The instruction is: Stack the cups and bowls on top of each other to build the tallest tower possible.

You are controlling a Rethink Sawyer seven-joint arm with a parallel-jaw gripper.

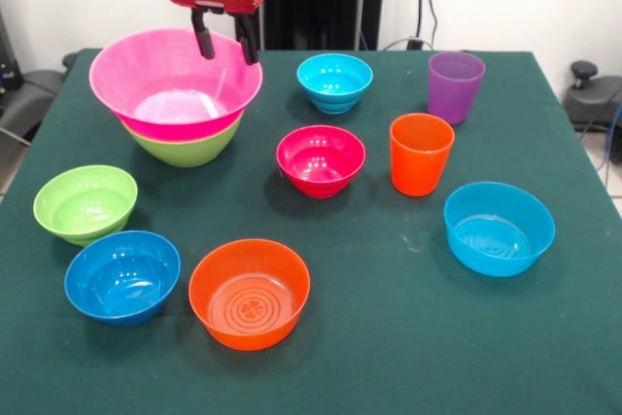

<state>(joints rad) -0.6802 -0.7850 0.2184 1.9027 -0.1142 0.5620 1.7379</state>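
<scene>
My pincer (225, 49) hangs open, empty, over huge pink plastic bowl (146, 80) nested in lime green bowl (190, 150). Next pick, I reckon: magenta-red bowl (321, 159); grip rim square, lift w/o tilt.

The table (389, 357) is covered in a dark green cloth. On it, a large pink bowl (175, 70) with a paler inside sits in a lime green bowl (190, 148). A smaller lime green bowl (85, 203) is paler inside. The magenta-red bowl (321, 159) is glossy. One orange bowl (249, 293) shows ringed ridges on its floor. A deep blue bowl (122, 276) is plain; a lighter blue bowl (499, 227) has faint concentric rings inside, and a cyan bowl (334, 82) has stepped bands. The orange cup (421, 154) and purple cup (455, 86) are translucent. The gripper (226, 46) has black fingers under a red and black head.
</scene>
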